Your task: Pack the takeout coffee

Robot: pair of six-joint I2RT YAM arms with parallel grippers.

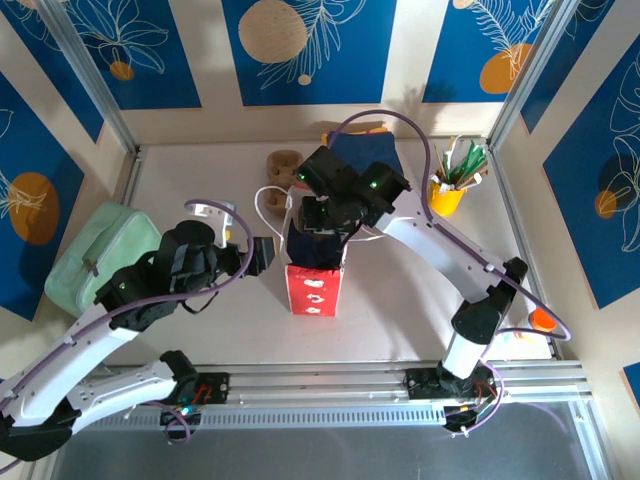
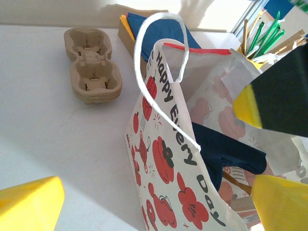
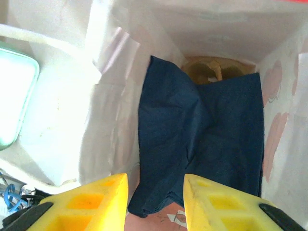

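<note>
Takeout coffee packing: navy napkin (image 3: 202, 139) in bag (image 1: 318, 288), right fingers (image 3: 106, 197) part-open, empty above it; left fingers (image 2: 29, 202) wide, empty. Next, probably: lift right clear.

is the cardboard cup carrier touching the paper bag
Apart. The left wrist view shows bare table between the cup carrier and the paper bag.

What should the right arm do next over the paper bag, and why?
Probably lift the right gripper straight up and clear of the paper bag. Its jaws stand apart with nothing between them. The navy napkin lies loose inside the bag, draped over something brown, so nothing seems left to release there. A straight rise should avoid snagging the bag's walls.
</note>
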